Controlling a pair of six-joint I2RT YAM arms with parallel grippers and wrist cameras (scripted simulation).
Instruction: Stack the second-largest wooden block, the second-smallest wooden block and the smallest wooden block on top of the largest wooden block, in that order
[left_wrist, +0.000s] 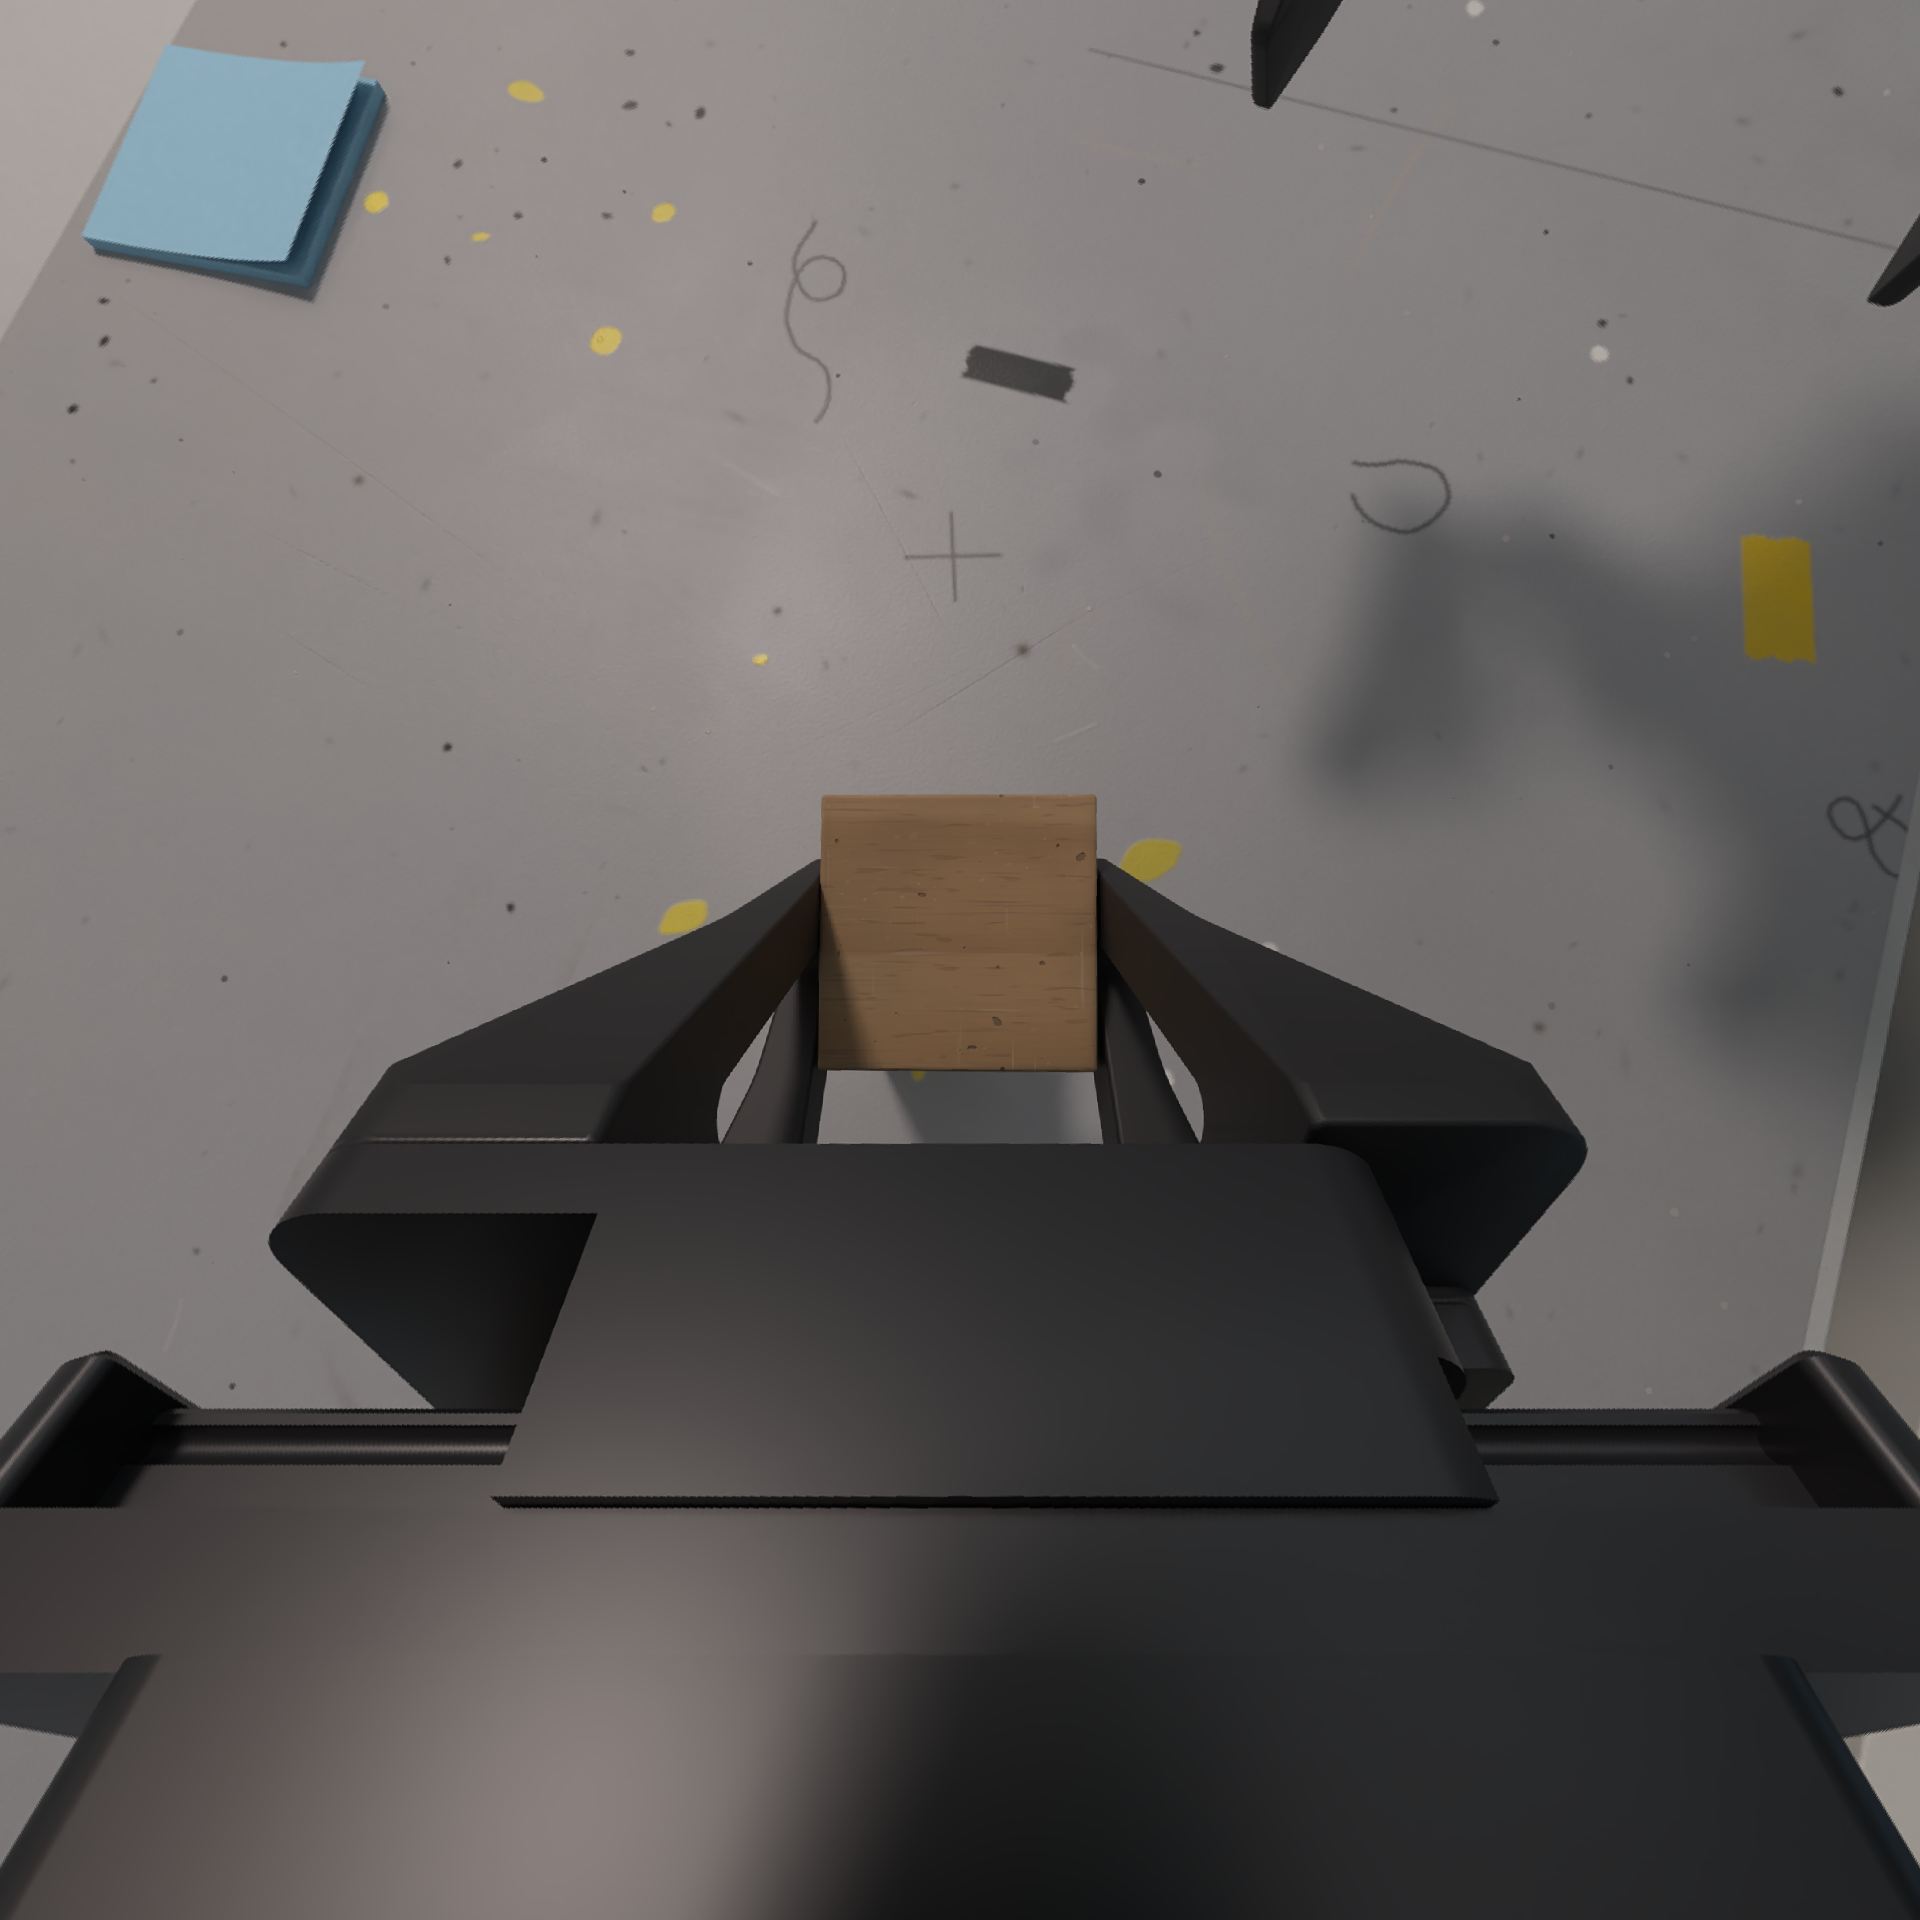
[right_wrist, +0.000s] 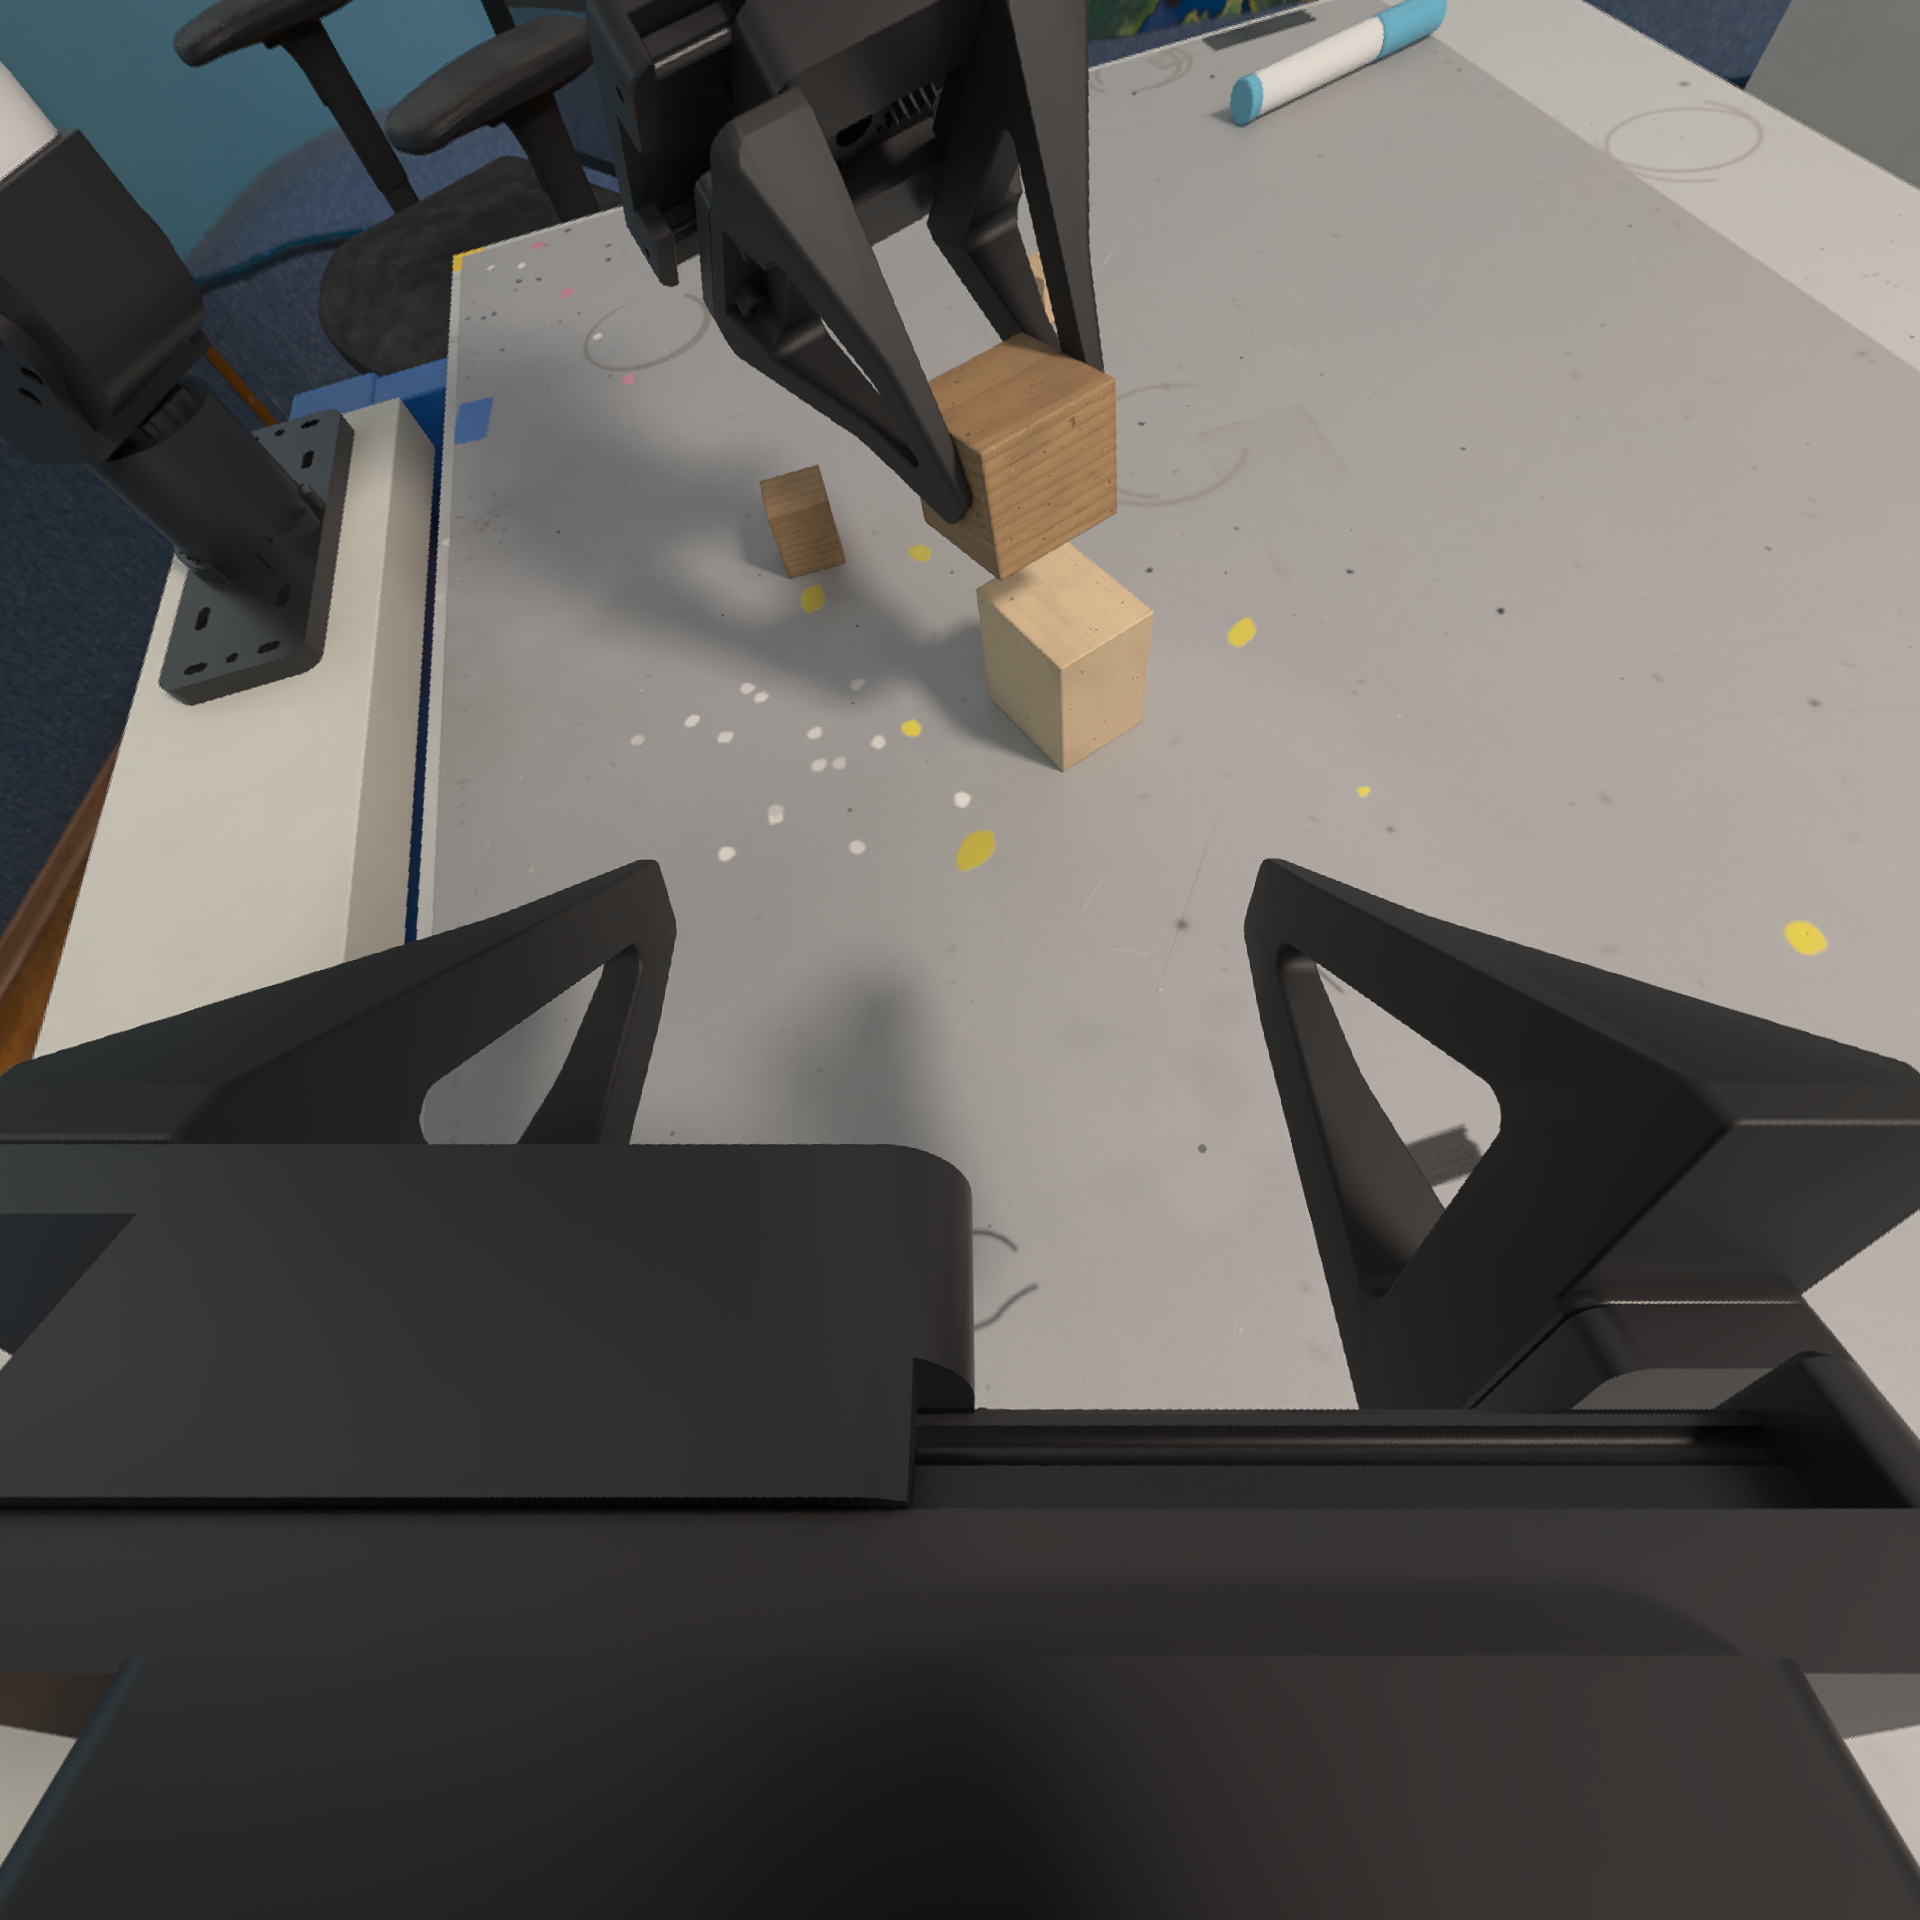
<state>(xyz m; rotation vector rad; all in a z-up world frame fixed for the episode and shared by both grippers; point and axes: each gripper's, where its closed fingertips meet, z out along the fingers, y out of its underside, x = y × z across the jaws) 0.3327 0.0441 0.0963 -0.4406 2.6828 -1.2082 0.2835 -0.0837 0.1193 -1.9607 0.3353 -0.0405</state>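
Note:
My left gripper (left_wrist: 958, 883) is shut on a mid-brown wooden block (left_wrist: 958, 932) and holds it off the grey table (left_wrist: 623, 623). In the right wrist view the left gripper (right_wrist: 1023, 442) holds this block (right_wrist: 1039, 457) just above and behind a pale wooden block (right_wrist: 1070, 655) that stands on the table. The pale block does not show in the left wrist view. A small darker block (right_wrist: 800, 520) stands to the left of them. A sliver of another wooden block (right_wrist: 1039, 291) shows behind the left gripper's fingers. My right gripper (right_wrist: 958, 904) is open and empty, low over the table in front of the blocks.
A blue pad of sticky notes (left_wrist: 234, 171) lies at the far left. A blue-and-white marker (right_wrist: 1335, 57) lies at the far right edge. The left arm's base (right_wrist: 239, 540) stands on a white ledge, with office chairs (right_wrist: 436, 260) beyond the table. The table edge (right_wrist: 442, 623) runs down the left.

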